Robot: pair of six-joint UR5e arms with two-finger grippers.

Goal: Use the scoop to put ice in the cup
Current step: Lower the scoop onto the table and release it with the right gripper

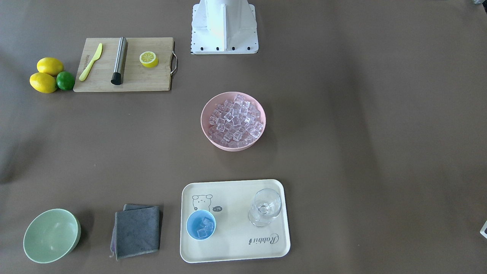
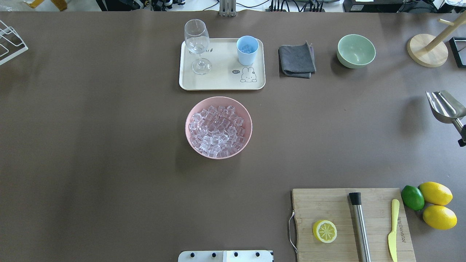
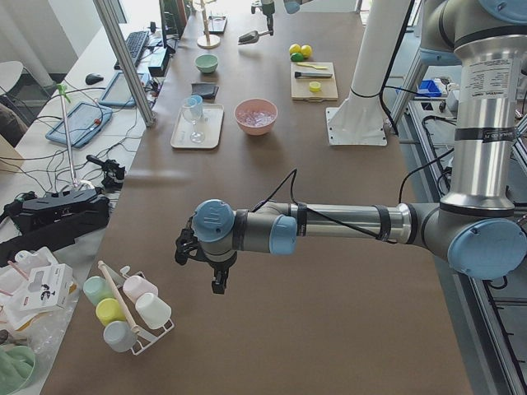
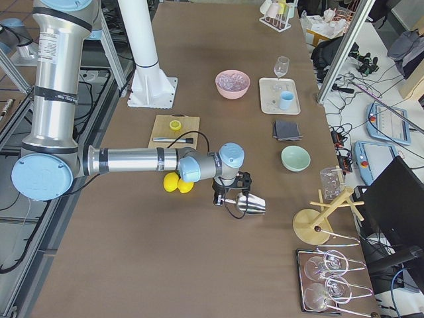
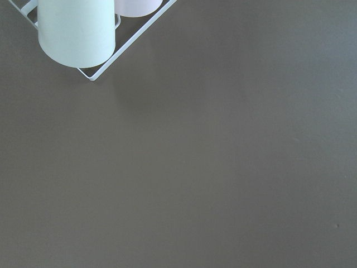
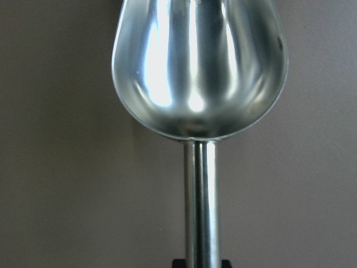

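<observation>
I have the scoop (image 2: 445,105) clamped by its handle in the right gripper (image 4: 228,195). It is held clear of the table far out on the robot's right, well apart from everything I need, and its bowl is empty in the wrist view. The ice (image 2: 217,129) is heaped in the pink bowl (image 2: 218,156) mid-table. The light-blue cup (image 2: 247,49) stands on the cream tray (image 2: 218,82) just beyond it, with a few cubes inside.

If another load is wanted, I'd bring the scoop in low, mouth forward, and dig shallow. It looks wider than the cup, so I'd tip slowly over the rim and mind the stemmed glass (image 2: 196,40) sharing the tray.

The right arm reaches out with its forearm nearly level and the scoop lying flat. The left arm stretches to the opposite side, its gripper (image 3: 200,267) pointing down near a rack of mugs (image 3: 123,317). That gripper is wide open.
</observation>
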